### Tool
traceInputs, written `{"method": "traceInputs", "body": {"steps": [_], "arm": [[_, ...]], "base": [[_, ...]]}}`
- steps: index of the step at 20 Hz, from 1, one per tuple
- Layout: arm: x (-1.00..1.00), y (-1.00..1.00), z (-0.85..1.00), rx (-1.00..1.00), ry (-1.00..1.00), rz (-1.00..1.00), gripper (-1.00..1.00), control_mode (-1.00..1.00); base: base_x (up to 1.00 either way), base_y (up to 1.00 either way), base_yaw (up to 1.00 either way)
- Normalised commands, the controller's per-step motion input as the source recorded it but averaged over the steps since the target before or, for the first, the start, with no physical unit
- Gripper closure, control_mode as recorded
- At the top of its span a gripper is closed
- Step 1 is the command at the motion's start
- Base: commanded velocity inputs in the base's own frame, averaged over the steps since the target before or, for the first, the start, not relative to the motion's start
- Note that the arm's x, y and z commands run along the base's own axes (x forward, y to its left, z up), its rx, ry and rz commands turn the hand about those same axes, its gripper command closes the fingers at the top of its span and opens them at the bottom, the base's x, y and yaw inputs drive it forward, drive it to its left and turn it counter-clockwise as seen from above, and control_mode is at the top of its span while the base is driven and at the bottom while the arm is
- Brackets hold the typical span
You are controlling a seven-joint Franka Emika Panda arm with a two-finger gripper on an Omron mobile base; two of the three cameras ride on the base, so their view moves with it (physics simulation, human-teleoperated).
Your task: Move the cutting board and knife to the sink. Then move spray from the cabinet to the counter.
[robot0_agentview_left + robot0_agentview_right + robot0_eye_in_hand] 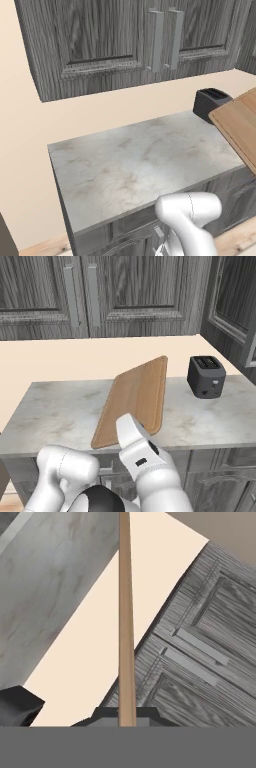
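Left base view – cutting board (pixel 239 127): being held tilted at the right edge of the frame, raised over the counter (pixel 135 165), its far corner overlapping the dark toaster (pixel 210 102).
Left base view – cabinet (pixel 125 40): being shown across the top of the frame, doors closed, silver bar handles side by side.
Right base view – cutting board (pixel 135 398): being carried at frame centre, slanting up from the white arm at lower centre; its lower end is being hidden behind the wrist.
Right base view – toaster (pixel 205 376): being seen at right centre, standing on the counter (pixel 60 411), apart from the board.
Hand view – cutting board (pixel 126 622): being seen edge-on as a thin vertical strip at centre.
Hand view – gripper (pixel 126 718): being kept clamped on the board's edge at bottom centre.
Hand view – cabinet (pixel 200 657): being seen in the right half, rolled diagonally.
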Motion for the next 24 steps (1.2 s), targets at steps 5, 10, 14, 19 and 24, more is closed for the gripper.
{"method": "traceInputs", "body": {"steps": [5, 10, 14, 19, 24], "arm": [[0.00, 0.00, 0.00, 0.00, 0.00, 0.00, 1.00, -1.00], [0.00, 0.00, 0.00, 0.00, 0.00, 0.00, 1.00, -1.00], [-0.01, 0.00, 0.00, 0.00, 0.01, 0.00, 1.00, 1.00], [0.00, 0.00, 0.00, 0.00, 0.00, 0.00, 1.00, 1.00], [0.00, 0.00, 0.00, 0.00, 0.00, 0.00, 1.00, 1.00]], "base": [[0.00, 0.00, 0.00], [0.00, 0.00, 0.00], [-0.13, 0.00, -0.08], [-0.10, 0.00, -0.21], [0.00, 0.00, -0.30]]}}
